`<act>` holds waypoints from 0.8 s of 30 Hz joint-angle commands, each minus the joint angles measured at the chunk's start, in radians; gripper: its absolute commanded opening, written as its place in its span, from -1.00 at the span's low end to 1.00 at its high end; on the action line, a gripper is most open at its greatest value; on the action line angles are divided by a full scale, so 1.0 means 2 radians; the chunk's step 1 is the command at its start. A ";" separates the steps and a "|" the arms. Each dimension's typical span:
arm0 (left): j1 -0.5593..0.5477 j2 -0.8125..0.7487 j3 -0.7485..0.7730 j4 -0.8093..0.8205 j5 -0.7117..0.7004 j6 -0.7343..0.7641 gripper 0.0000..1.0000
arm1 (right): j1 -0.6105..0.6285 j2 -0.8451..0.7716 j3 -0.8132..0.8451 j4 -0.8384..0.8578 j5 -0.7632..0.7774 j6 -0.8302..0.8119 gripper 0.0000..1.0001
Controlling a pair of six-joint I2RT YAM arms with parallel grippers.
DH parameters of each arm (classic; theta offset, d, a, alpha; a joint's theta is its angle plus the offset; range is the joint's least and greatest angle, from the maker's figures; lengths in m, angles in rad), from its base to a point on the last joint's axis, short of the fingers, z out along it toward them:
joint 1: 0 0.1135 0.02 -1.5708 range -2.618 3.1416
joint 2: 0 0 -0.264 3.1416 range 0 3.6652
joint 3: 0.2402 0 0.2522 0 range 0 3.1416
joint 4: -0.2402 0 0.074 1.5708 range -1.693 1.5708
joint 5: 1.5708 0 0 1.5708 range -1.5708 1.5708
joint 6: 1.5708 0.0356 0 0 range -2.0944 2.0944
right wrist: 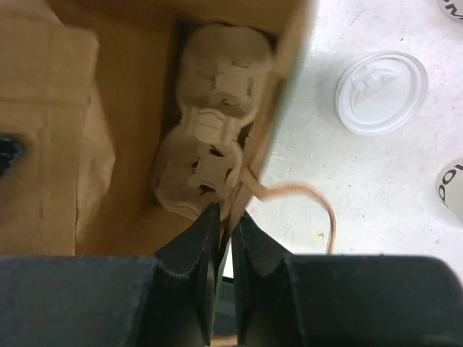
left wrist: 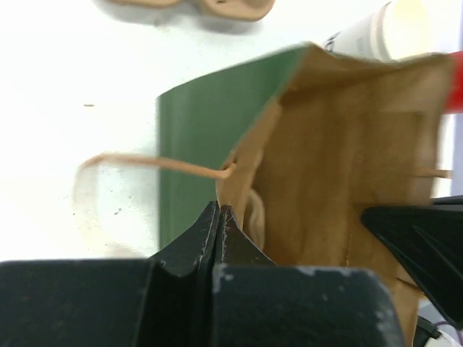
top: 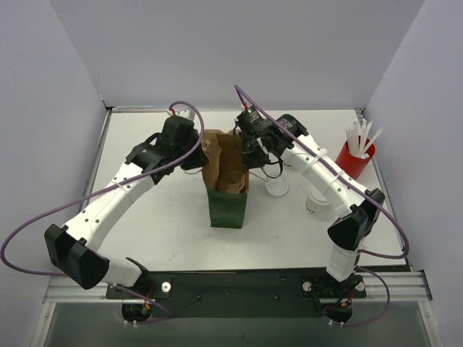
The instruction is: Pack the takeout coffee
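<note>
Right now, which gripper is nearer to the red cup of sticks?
Right. The right gripper pinches the bag at its rim on the side toward the red cup; the left gripper pinches the far rim.

A green paper bag (top: 228, 210) is seen standing open, a pulp carrier (right wrist: 210, 144) lodged inside it, a red cup of sticks (top: 353, 160) well right of it.

This is a robotics lab test cell. Two arms (top: 116, 195) are bolted to a metal rail (top: 405, 285) at the edge of a white table (top: 159, 231), closed in on three sides by plain grey walls (top: 231, 50). On the table stands a bag, with a red cup of sticks, a white cup and a white lid.
</note>
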 commanded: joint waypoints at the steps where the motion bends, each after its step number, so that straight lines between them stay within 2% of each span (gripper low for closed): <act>1: 0.005 0.006 0.000 0.015 0.005 0.008 -1.00 | -0.006 0.012 0.022 0.012 -0.013 -0.005 -0.82; 5: 0.004 -0.001 0.049 -0.007 -0.001 0.017 -1.00 | -0.005 0.005 0.068 -0.004 -0.011 -0.013 -0.80; 10: 0.003 -0.014 0.063 -0.016 0.003 0.014 -1.00 | -0.005 -0.014 0.085 -0.013 -0.008 -0.013 -0.78; 14: 0.004 -0.009 0.047 -0.015 0.000 0.014 -1.00 | -0.006 -0.003 0.062 -0.010 -0.011 -0.010 -0.78; 17: 0.006 0.006 0.010 0.004 0.003 0.013 -1.00 | -0.007 0.009 0.016 0.016 -0.019 -0.008 -0.76; 20: 0.007 0.026 -0.010 0.014 0.007 0.018 -1.00 | -0.011 0.032 -0.003 0.025 -0.023 -0.010 -0.65; 22: 0.008 0.029 -0.010 0.019 0.017 0.022 -0.99 | -0.010 0.032 -0.002 0.025 -0.026 -0.012 -0.46; 23: 0.007 0.028 -0.009 0.021 0.020 0.024 -0.96 | -0.011 0.028 0.000 0.027 -0.026 -0.013 -0.40; 24: 0.007 0.025 -0.005 0.022 0.021 0.025 -0.83 | -0.011 0.022 0.000 0.029 -0.022 -0.016 -0.27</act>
